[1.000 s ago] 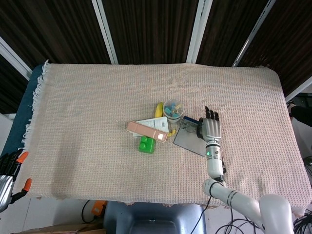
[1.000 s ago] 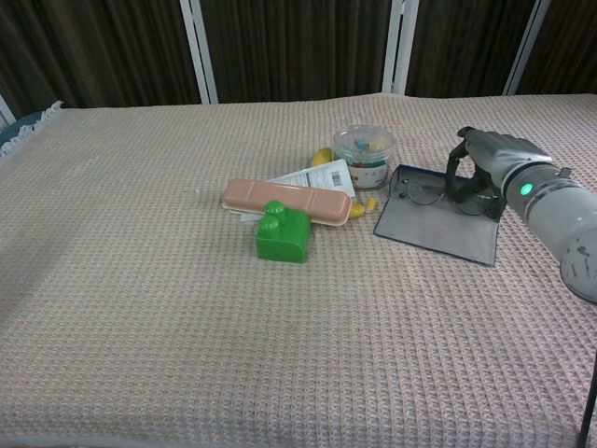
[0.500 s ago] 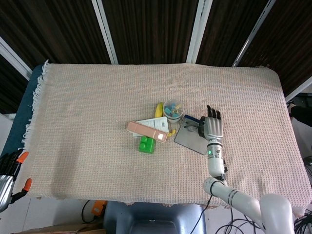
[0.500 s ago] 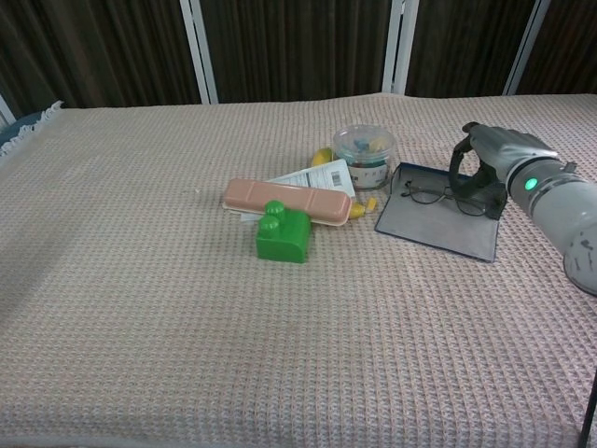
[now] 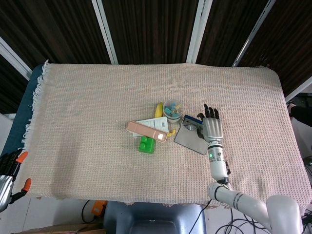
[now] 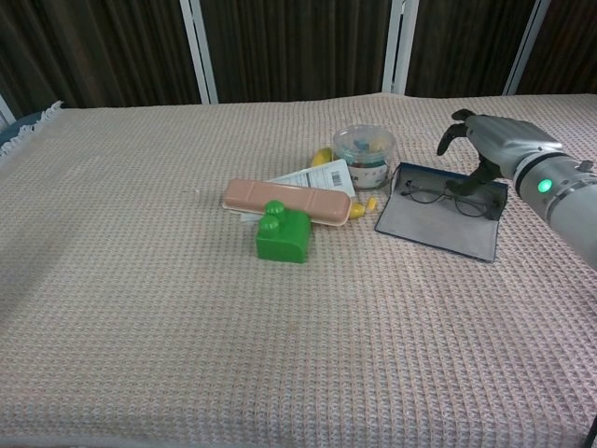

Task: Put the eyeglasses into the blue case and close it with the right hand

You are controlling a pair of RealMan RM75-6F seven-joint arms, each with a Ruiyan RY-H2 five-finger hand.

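Observation:
The blue case [image 6: 437, 227] lies open right of centre, its grey lid flat toward me and its blue tray [image 5: 191, 120] at the far side. The eyeglasses [image 6: 445, 196] lie inside it along the hinge line; in the head view they show mostly clear, left of my hand. My right hand [image 6: 495, 147] hangs just above the case's right end with fingers apart and nothing in it; from the head it shows palm down [image 5: 211, 127]. My left hand [image 5: 6, 176] sits low off the table's front left corner, cut by the frame edge, holding nothing.
Left of the case stand a clear tub of small coloured pieces [image 6: 364, 155], a banana [image 5: 159, 109], a paper card [image 6: 312, 177], a pink case [image 6: 285, 201] and a green block [image 6: 283, 235]. A knitted beige cloth [image 6: 140, 299] covers the table.
My right hand has let go of the eyeglasses, opened its fingers and lifted off them. The eyeglasses now lie by themselves in the open case.

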